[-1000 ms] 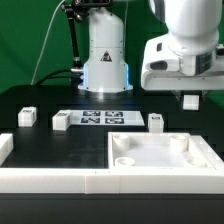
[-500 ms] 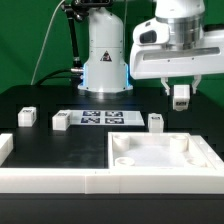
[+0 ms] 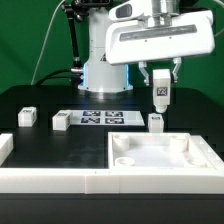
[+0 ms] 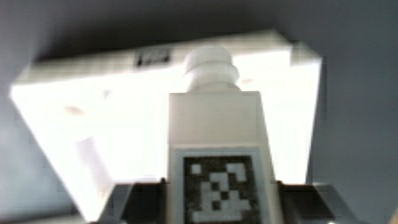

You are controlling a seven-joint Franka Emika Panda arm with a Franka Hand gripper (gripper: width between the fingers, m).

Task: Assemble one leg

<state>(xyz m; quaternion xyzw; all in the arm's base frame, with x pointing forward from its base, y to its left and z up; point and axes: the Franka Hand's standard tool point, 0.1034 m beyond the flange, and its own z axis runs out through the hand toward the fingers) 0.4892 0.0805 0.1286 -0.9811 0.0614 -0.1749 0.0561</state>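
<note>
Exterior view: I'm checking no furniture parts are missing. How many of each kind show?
Legs: 4, three on the table, one held leg in the gripper
Tray: 1
Total: 5

The leg (image 3: 160,94) is a small white block with a black-and-white tag on its face. It hangs upright, clear of the table, over the half toward the exterior view's right. The wrist view shows a narrower peg at one end.
</note>
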